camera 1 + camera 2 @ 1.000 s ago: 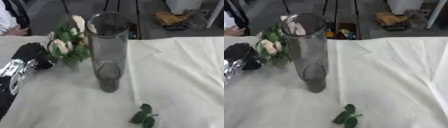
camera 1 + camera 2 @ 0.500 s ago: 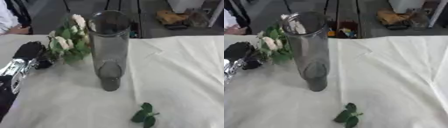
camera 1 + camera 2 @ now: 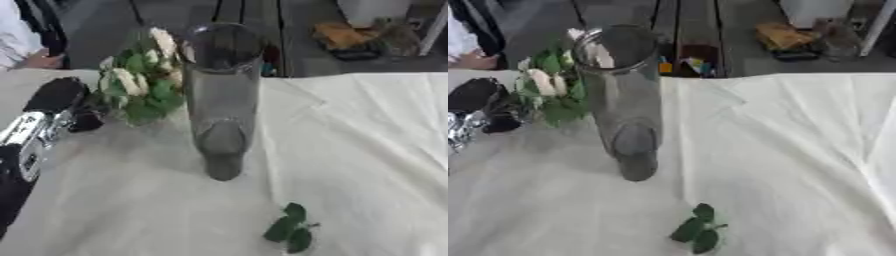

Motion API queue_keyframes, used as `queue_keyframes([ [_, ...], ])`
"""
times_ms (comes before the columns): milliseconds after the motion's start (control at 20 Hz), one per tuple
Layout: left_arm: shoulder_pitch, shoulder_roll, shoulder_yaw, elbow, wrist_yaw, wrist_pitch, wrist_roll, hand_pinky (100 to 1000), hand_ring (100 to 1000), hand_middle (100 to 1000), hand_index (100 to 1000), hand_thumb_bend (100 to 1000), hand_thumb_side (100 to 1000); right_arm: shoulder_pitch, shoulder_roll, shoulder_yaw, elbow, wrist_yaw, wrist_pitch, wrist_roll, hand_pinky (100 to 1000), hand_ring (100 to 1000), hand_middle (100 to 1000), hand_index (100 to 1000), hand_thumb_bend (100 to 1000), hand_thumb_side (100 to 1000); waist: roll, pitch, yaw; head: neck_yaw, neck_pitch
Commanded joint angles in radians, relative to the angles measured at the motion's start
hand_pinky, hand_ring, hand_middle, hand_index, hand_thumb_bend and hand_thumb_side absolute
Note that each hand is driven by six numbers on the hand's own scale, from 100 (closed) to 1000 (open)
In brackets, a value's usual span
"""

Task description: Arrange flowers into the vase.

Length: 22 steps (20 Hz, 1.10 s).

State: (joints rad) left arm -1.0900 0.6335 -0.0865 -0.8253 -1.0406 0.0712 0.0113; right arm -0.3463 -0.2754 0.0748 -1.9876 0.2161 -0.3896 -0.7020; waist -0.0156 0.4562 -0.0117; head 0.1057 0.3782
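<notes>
Vase: tall clear glass vase (image 3: 223, 95) upright mid-tabletop (image 3: 367, 140), mouth open, nothing in it.
Flowers: white-and-green bunch (image 3: 140, 82) just left of the rim, heads near mouth height so I can tip stems in.
Left hand: left hand (image 3: 61, 102) at the left side of the bunch; I judge fingers curled on the stems, contact partly hidden.
Right hand: out of view.
Stray: leaf sprig (image 3: 289, 234) lying near the front edge, untouched.

White cloth (image 3: 367, 130) covers the table, creased, with fold ridges running diagonally on its right half. Beyond the cloth's far edge: dark grey floor (image 3: 96, 30). Dark, thin legs or stand poles (image 3: 282, 20) rise from the floor straight behind the cloth's middle. Right of those, an orange-brown item (image 3: 785, 36) sits on the floor under a white object (image 3: 814, 10). Small colourful bits (image 3: 684, 65) lie just past the cloth edge. Light is even and soft.
</notes>
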Motion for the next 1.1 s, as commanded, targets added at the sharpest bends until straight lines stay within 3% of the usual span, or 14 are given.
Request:
queue_keyframes([
  [50, -0.020, 0.039, 0.018, -0.030, 0.028, 0.023, 0.050, 100, 100, 100, 100, 100, 392, -0.003, -0.007, -0.005, -0.012, -0.008, 0.001, -0.002, 651, 683, 534, 750, 100, 1000, 0.002, -0.034, 0.003, -0.004, 0.007],
  [650, -0.011, 0.055, 0.034, -0.094, 0.201, 0.123, 0.197, 100, 100, 100, 100, 100, 408, 0.001, -0.008, -0.009, -0.012, -0.016, 0.001, 0.000, 652, 683, 534, 751, 100, 1000, 0.001, -0.048, 0.010, -0.010, 0.009],
  [1100, -0.013, 0.066, 0.055, -0.176, 0.413, 0.160, 0.270, 100, 100, 100, 100, 100, 439, 0.003, -0.011, -0.010, -0.012, -0.027, 0.000, 0.004, 653, 683, 534, 752, 100, 1000, 0.002, -0.059, 0.015, -0.015, 0.010],
])
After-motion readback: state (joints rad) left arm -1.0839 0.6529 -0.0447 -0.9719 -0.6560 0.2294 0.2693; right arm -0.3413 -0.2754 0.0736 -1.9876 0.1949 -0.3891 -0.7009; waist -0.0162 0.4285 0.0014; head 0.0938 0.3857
